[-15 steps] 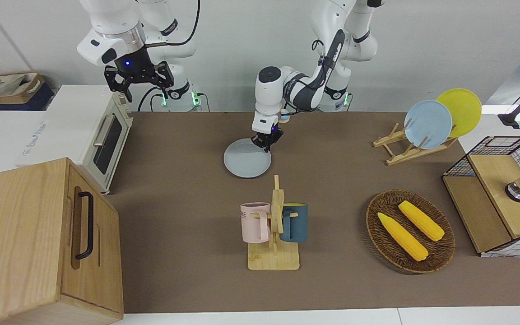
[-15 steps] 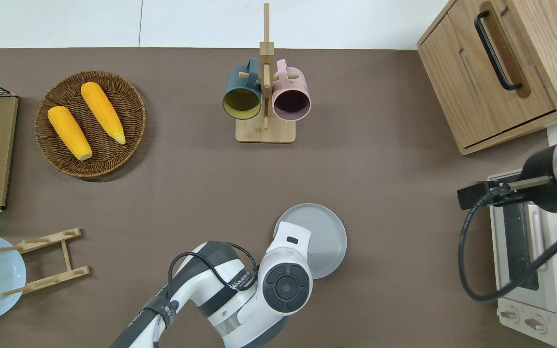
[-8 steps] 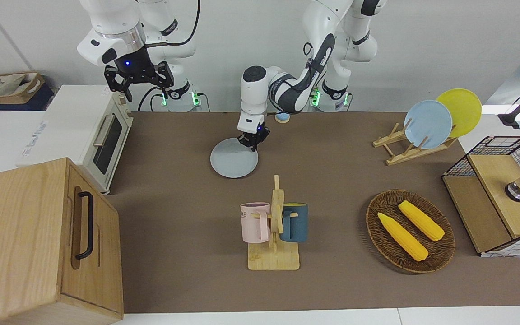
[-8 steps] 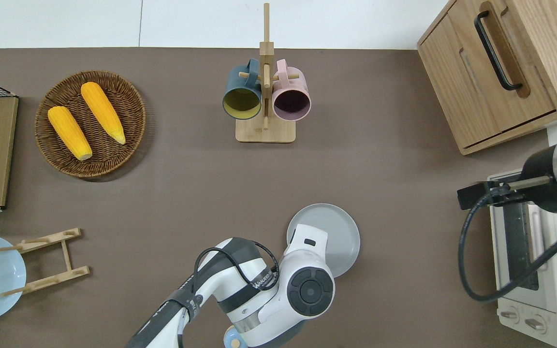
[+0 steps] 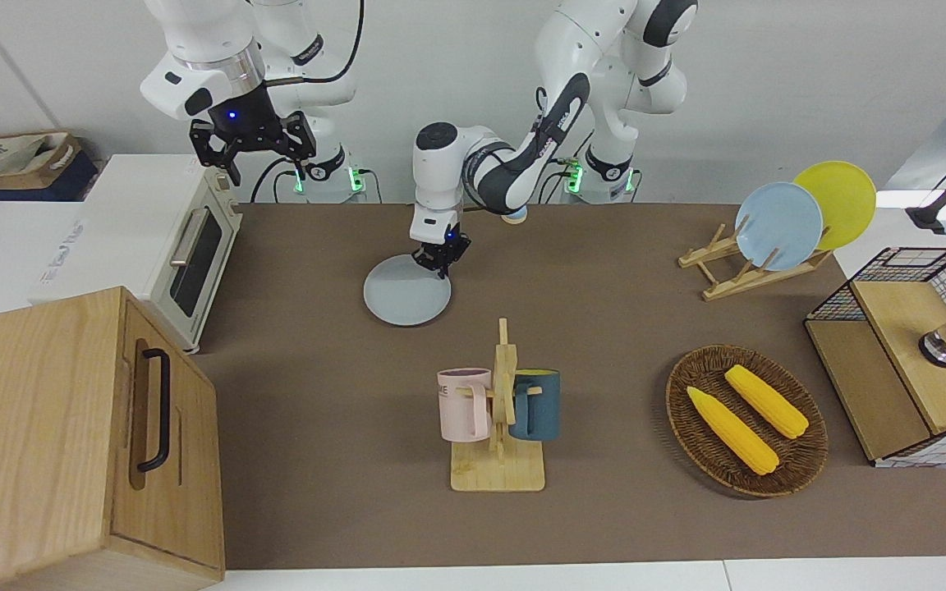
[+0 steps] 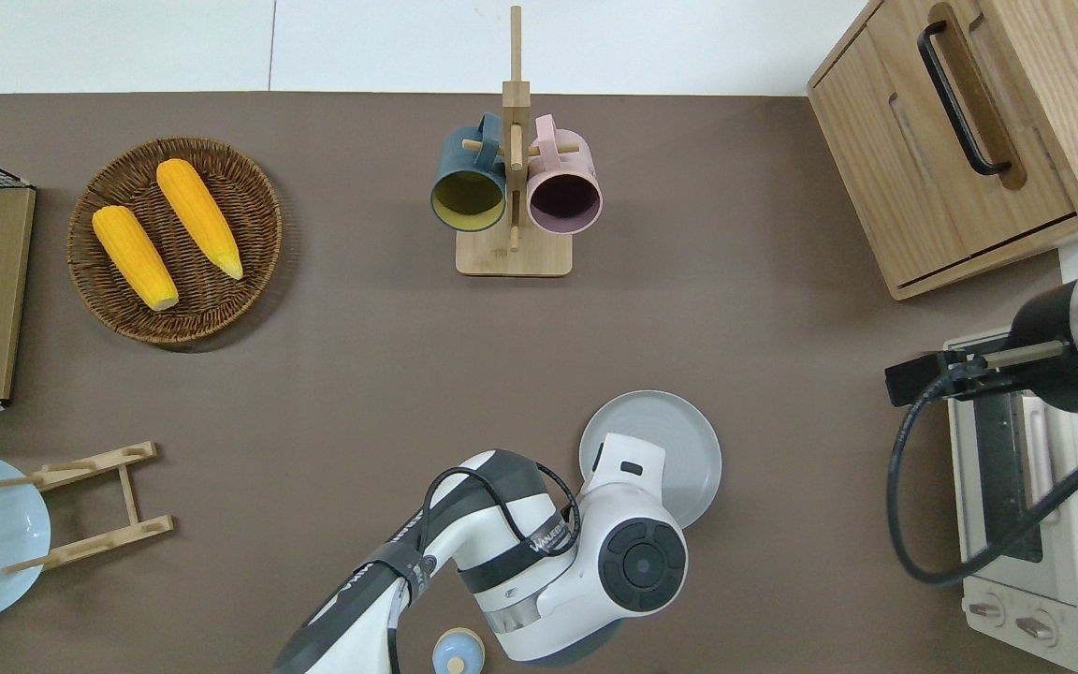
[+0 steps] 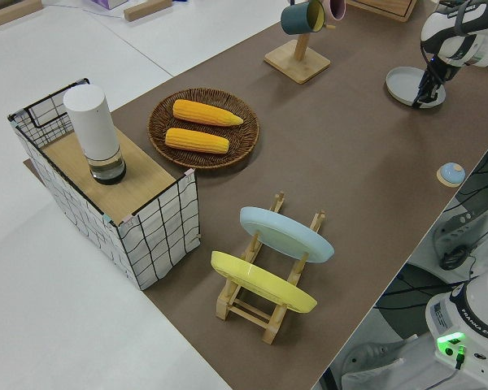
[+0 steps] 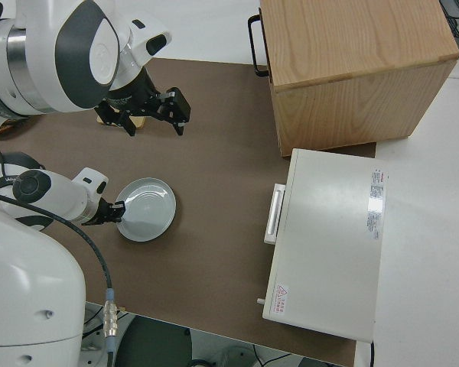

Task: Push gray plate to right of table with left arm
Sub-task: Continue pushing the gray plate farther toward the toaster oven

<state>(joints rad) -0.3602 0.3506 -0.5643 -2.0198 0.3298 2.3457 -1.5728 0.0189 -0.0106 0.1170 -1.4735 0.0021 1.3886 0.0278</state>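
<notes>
Left pincer (image 5: 438, 256) is down at the rim of the gray plate (image 5: 404, 291), on the rim section nearest the robots and toward the left arm's end; its fingers look nearly closed, gripping the rim as far as I can tell. Plate lies flat on the surface (image 5: 604, 328), nearer the robots than the mug rack (image 5: 499, 410), between it and the toaster oven (image 5: 194, 250). From the contact point the plate's bulk lies toward the toaster oven (the push direction, by my reading); right arm parked.

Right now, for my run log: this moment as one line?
left gripper on gray plate rim | plate flat on table | right arm parked
</notes>
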